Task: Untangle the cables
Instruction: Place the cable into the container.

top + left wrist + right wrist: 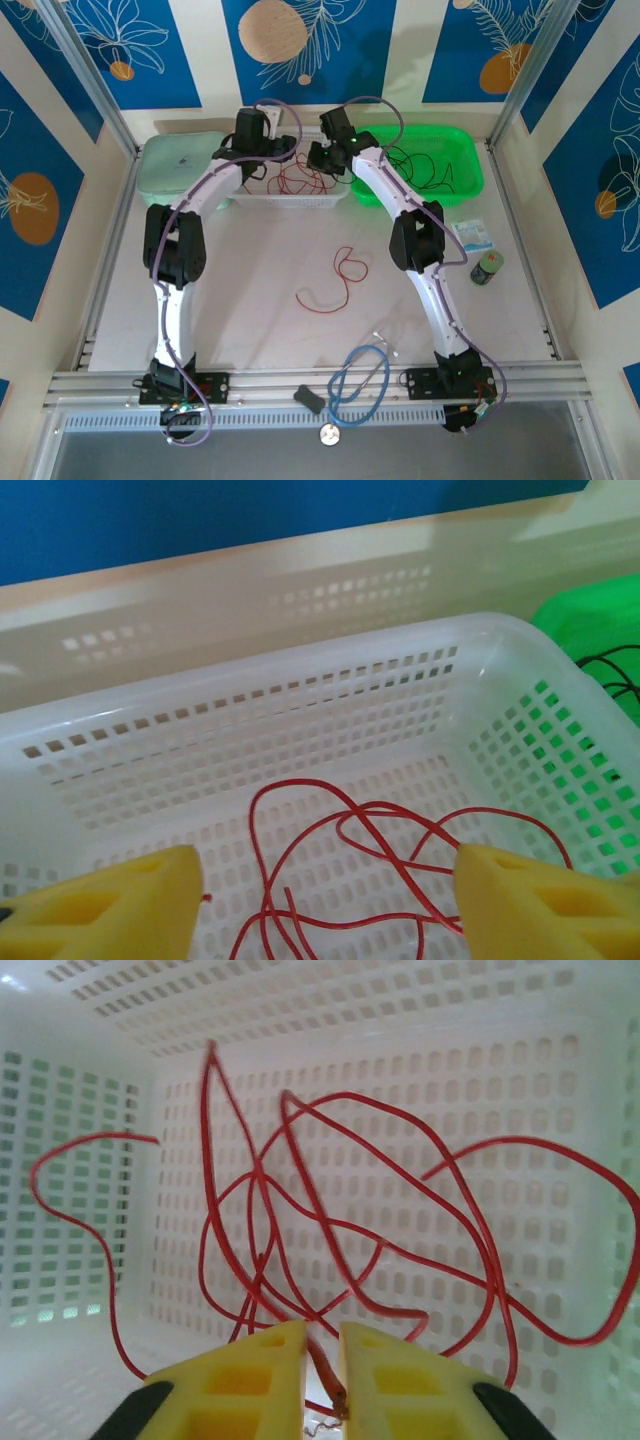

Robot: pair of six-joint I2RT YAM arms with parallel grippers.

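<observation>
Sorting table: three containers along the far edge, two of them seemingly one per colour.
Bin: green, at 1 o'clock; black cables lie in it, apart from the red.
Basket: white, at 12 o'clock; both arms reach into it, since the red tangle is there.
Red cables: looped over one another on the basket floor, not yet separated.
Loose cable: red, alone at table centre, probably already freed.
Left fingers: wide and empty above the red loops, placed to take a strand.
Right fingers: narrow, with a red cable end in the gap; pinched or slack, I cannot tell.
</observation>
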